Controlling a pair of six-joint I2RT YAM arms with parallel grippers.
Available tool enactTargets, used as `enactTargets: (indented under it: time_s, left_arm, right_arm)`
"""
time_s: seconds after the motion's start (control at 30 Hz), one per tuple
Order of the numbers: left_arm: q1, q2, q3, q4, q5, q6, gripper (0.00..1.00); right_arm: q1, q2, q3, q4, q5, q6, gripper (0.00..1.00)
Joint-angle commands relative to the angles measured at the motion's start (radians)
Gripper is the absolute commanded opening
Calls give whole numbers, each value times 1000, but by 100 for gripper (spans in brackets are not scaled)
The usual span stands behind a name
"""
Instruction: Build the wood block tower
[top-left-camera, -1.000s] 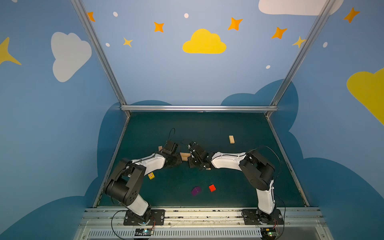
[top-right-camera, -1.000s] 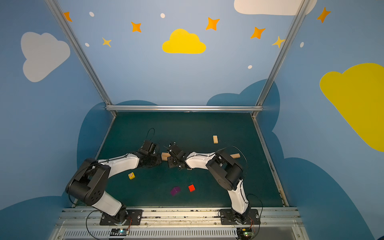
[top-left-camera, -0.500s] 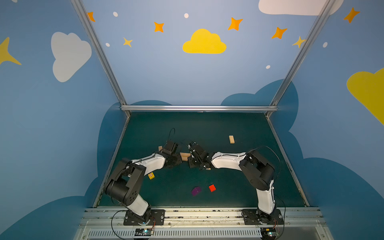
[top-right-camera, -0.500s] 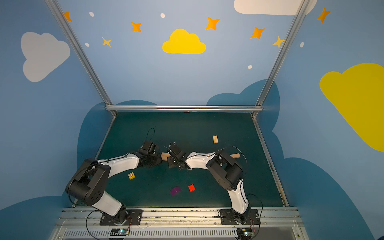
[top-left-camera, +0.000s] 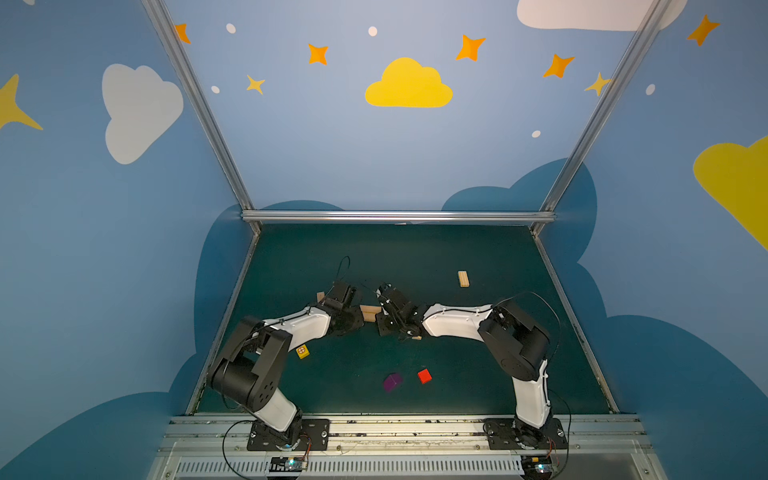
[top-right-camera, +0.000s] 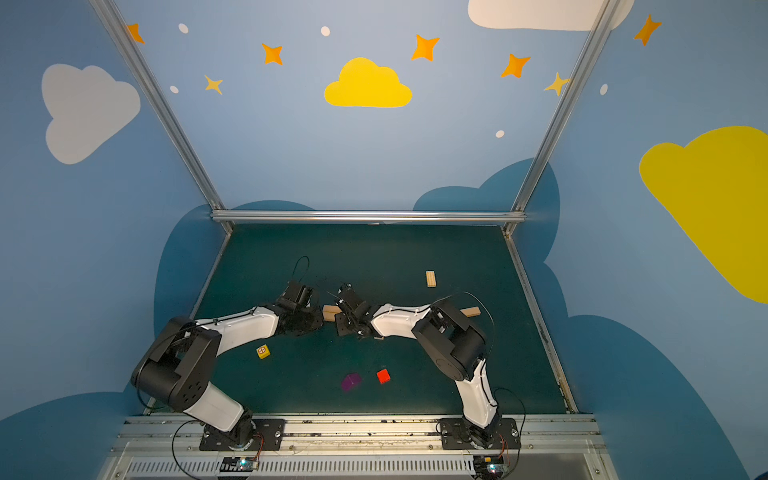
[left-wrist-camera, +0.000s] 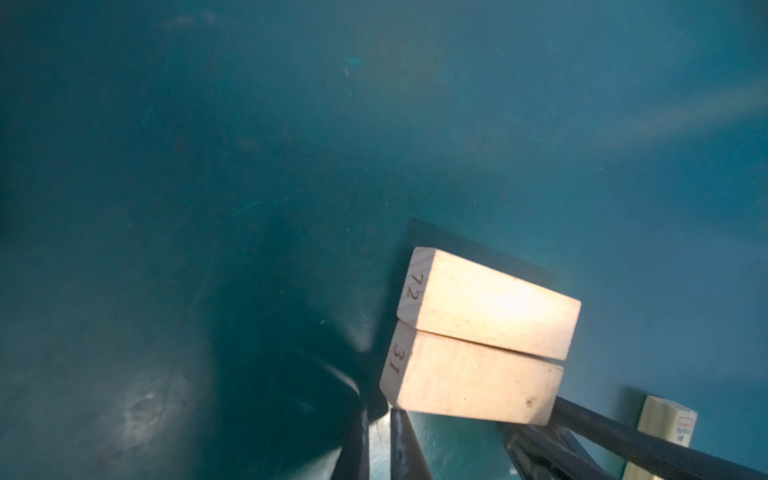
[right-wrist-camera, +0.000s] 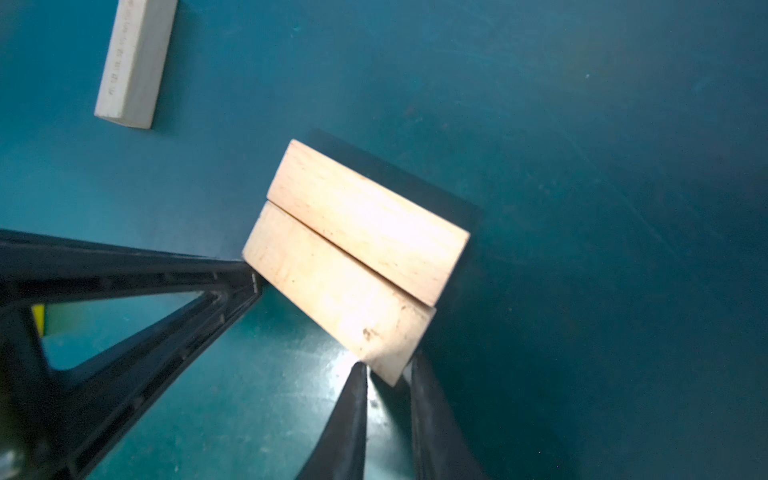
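Left wrist view: plank 72 (left-wrist-camera: 490, 309) and plank 31 (left-wrist-camera: 469, 378) lie flat on the green bench (left-wrist-camera: 208, 166), long edges touching and ends slightly offset. The left hand (left-wrist-camera: 377, 422) is closed on nothing, its tips at an end corner of plank 31. The right hand (right-wrist-camera: 388, 388) has its jaws narrowly parted at the opposite corner of that plank (whether it pinches the wood cannot be told). Judgement: the tower is at its base layer, the pair being squared up, with nothing stacked yet. The next move calls for fetching another piece, likely the loose plank (top-left-camera: 463, 279) toward the back, and laying it across the pair without shifting it. The yellow cube (top-left-camera: 303, 352), purple cube (top-left-camera: 392, 382) and red cube (top-left-camera: 424, 376) sit apart near the front. The bench is somewhat glossy and scuffed. Blue walls (top-left-camera: 374, 166) painted with clouds and stars enclose it.
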Motion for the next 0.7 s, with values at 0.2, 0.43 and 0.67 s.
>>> enactTargets:
  time_s: [0.2,0.43,0.67]
  left_arm:
    - [9,11,-4,-4,-7,-3,14]
    - [9,-14,-3,-25,-3,-12,16]
    - [8,-41,-23,-19,-1,-33,17]
  right_arm:
    - [-9,28,-21,-24,11,3,23]
    - [-6,-9,-56,12,23,0,31]
    - [-6,-21,-65,13,29,-3,29]
